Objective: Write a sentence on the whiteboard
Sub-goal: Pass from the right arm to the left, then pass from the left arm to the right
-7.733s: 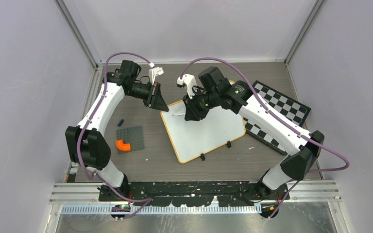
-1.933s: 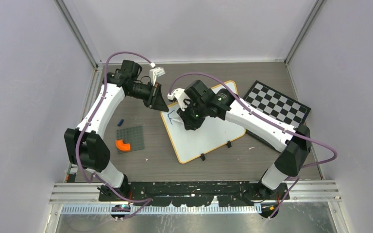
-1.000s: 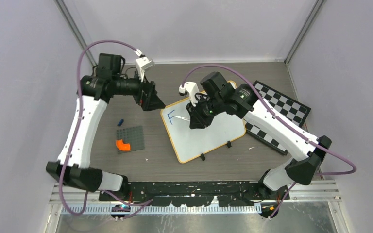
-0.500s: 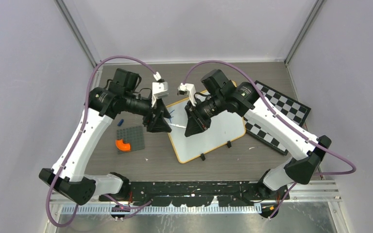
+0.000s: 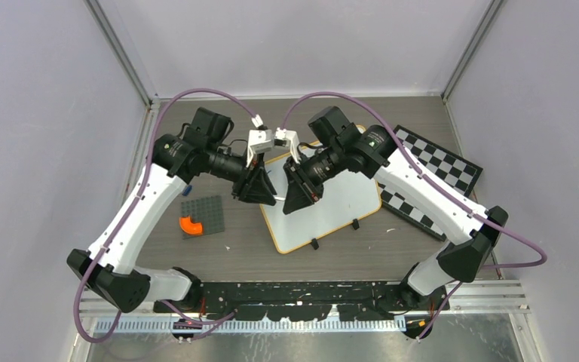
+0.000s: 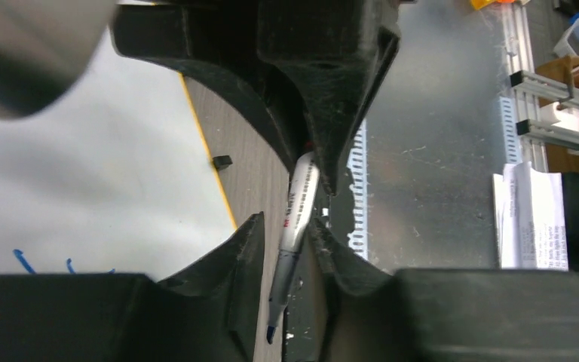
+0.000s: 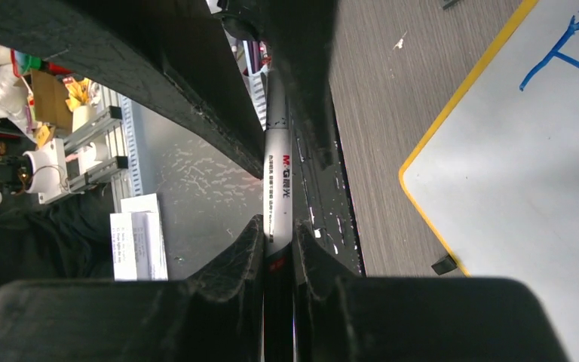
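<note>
Right pincer: clenched on the barrel of the marker, which it holds in the air above the near-left part of the whiteboard.

Left pincer: fingers drawn in close on either side of the same marker, near its blue tip. Whether they already pinch it cannot be told.

Whiteboard: flat on the counter at centre, between the arms, with the checkered board just to its right. It bears one blue letter, an F, and nothing more.

Step in hand, as judged: passing the marker from right to left, with the sentence barely begun.

Next move calls for: a firm left grip before the right lets go, or the marker may drop.

Change from a second ago: the left arm stood a little farther left, and the right held the marker above the board beside the F. Both have since met nose to nose above the board.
</note>
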### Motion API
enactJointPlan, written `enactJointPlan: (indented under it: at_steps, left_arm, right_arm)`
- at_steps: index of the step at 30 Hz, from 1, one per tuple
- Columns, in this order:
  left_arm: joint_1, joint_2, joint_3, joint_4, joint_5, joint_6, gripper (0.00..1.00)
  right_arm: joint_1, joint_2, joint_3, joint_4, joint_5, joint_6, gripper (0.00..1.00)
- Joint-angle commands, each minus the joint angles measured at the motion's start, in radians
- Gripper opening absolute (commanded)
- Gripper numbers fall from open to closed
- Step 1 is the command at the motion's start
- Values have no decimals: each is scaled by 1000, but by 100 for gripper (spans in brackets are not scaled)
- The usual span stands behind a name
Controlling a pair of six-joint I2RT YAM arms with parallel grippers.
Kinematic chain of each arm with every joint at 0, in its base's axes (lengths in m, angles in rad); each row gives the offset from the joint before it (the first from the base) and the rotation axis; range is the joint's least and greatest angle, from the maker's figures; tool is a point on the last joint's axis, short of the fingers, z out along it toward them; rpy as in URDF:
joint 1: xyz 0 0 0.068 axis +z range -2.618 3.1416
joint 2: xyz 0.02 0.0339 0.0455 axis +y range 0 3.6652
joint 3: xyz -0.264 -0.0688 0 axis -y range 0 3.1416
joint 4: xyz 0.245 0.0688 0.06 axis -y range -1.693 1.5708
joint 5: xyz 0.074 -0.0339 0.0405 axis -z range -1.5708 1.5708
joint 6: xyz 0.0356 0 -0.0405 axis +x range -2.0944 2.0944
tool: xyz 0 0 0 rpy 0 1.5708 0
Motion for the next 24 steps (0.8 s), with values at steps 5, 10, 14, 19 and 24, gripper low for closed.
enactJointPlan:
  at_steps: [5,10,14,19,24]
  left_arm:
    - [46,-28,-60,145,107,-144,0]
    - [122,-93,-187,452,145,-446,0]
    - [149,-106,-212,544,150,-536,0]
    - [161,-114,-235,645,148,-624,0]
    - [160,-102,-240,668,150,-652,0]
  right_arm:
    - [-36,-8,45,42,-70,47,32]
    - [-102,-34,1,155,-116,168,53]
    - [-112,-40,-7,177,-111,201,60]
    - [-114,-41,-21,196,-122,218,57]
    - [-112,-30,-14,221,-149,248,47]
